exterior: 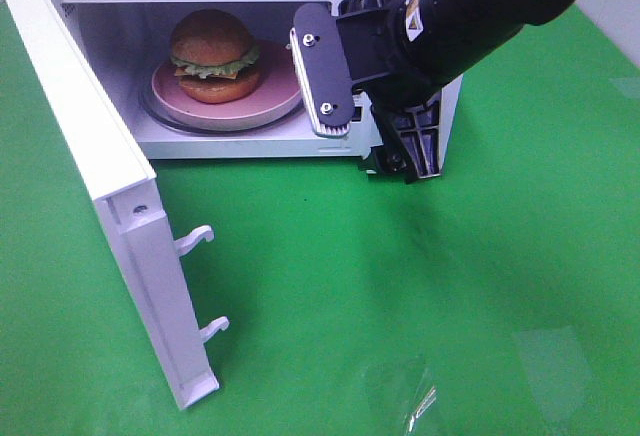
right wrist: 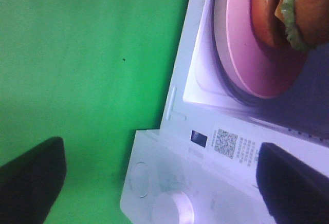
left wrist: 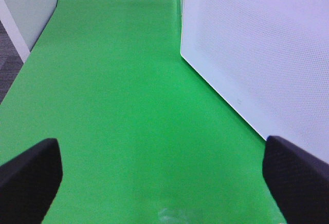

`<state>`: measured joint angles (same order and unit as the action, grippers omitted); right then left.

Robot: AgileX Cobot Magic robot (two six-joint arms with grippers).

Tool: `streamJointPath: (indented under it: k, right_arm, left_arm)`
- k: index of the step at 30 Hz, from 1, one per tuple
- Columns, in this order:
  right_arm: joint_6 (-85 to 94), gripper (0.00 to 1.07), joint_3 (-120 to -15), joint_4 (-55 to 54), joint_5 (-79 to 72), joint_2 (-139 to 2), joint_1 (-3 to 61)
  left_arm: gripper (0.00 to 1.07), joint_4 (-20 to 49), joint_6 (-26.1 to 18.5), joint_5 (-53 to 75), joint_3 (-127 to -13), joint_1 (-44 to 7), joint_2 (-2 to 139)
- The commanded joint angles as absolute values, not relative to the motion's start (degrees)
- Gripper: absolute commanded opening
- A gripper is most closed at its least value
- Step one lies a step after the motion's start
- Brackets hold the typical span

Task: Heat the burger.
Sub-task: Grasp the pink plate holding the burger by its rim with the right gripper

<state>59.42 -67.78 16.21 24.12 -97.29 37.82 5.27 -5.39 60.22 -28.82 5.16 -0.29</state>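
The burger (exterior: pixel 213 53) sits on the pink plate (exterior: pixel 280 96) inside the microwave (exterior: pixel 250 141), to the left of the right gripper (exterior: pixel 365 121) (jaws spread wide, empty), nearest the open door (exterior: pixel 110 206).

Surface (exterior: pixel 400 286): covered edge to edge by a bright green mat, seen in all three views.
Microwave (exterior: pixel 250 151): set directly on the green surface, toward the far side, white body.
Door (exterior: pixel 120 226): swung wide open, its lower edge carried just over the mat.
Glare: a pale reflection is caught on the near part of the mat.
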Motion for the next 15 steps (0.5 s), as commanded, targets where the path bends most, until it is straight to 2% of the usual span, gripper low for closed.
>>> streamJointPath:
  k: [1, 15]
  right_arm:
    - [58.50, 0.96, -69.44, 17.07, 24.47, -98.95, 38.73]
    - [56.95, 0.93, -80.84, 17.02, 23.78, -111.55, 40.62]
  left_arm:
    - [0.98, 5.44, -5.33, 59.42, -28.59, 5.16, -1.15]
    - [0.98, 5.44, -5.33, 59.42, -28.59, 5.16, -1.15]
